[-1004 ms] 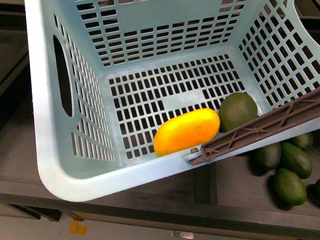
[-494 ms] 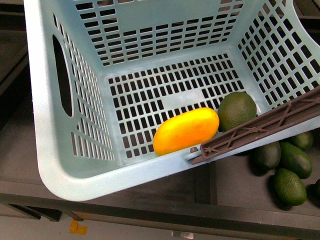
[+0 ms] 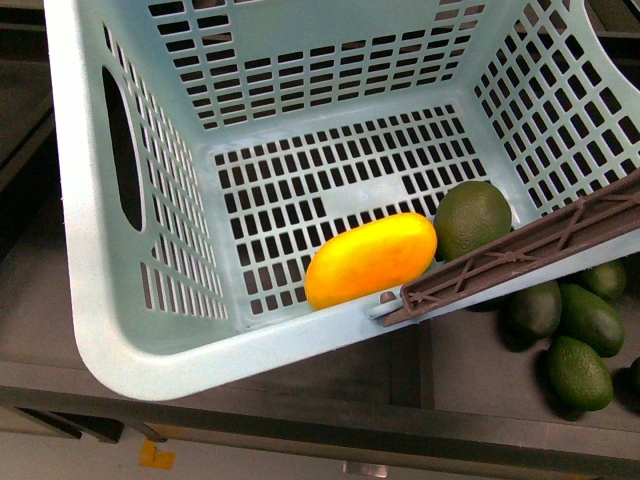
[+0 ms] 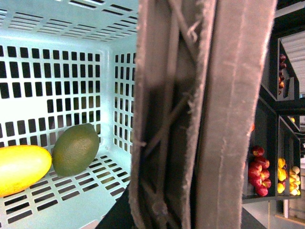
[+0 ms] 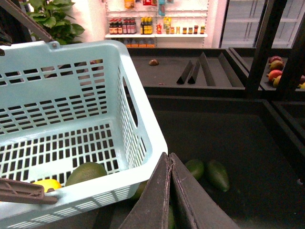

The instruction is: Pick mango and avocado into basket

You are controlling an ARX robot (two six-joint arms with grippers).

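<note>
Mango [image 3: 371, 260] and avocado [image 3: 473, 220] lie touching on the basket [image 3: 120, 330] floor, near the front wall — task looks done. Risk: basket sits tilted, so fruit could roll w/ any jolt. Left gripper hidden behind the brown handle [image 4: 190, 114]; right gripper's fingers [image 5: 169, 195] pressed together, empty. Spare avocados [image 3: 575, 340] outside.

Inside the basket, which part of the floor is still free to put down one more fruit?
Most of the basket floor is bare: the stretch from the left wall with the hand slot to the far wall. The near right corner is crowded, where the mango and avocado lie beneath the brown handle.
</note>
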